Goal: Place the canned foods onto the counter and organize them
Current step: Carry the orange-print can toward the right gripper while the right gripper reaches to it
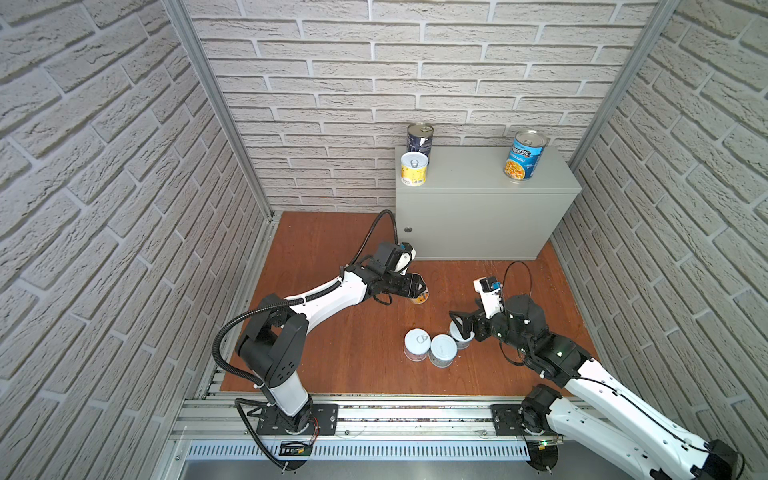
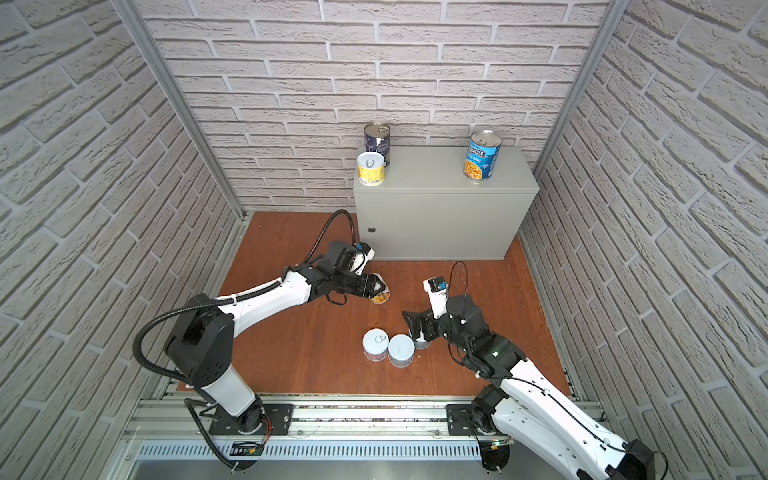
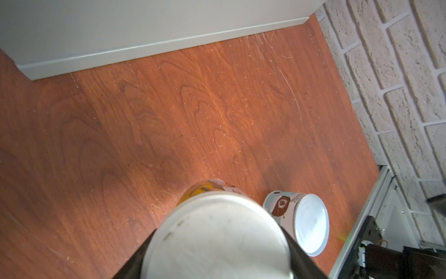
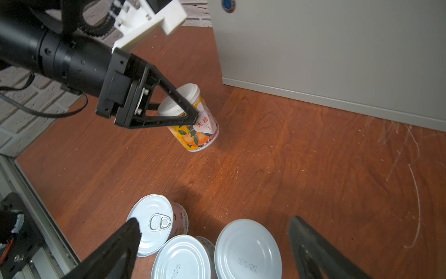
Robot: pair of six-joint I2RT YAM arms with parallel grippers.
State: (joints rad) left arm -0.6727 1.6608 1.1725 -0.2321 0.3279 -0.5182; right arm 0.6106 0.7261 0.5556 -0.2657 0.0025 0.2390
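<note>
Yellow mandarin can (image 3: pixel 217 232), tilted, pinched across sidewall by left gripper (image 4: pixel 184 107); likely heavy, rigid, slick: hold mid-body. Right gripper (image 4: pixel 214 225) spread above three short cans (image 4: pixel 183 258).

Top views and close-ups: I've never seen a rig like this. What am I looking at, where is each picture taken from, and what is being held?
The machine is a pair of robot arms, each ending in a pincer. Both top views come from a camera overhead; the two close-ups come from cameras on the wrists. A grey cabinet stands on a wooden floor and carries a dark can, a yellow can and a blue soup can. The left pincer is shut on an orange-labelled can, tilted near the floor. The right pincer hangs open over three short cans clustered on the floor, holding nothing.
</note>
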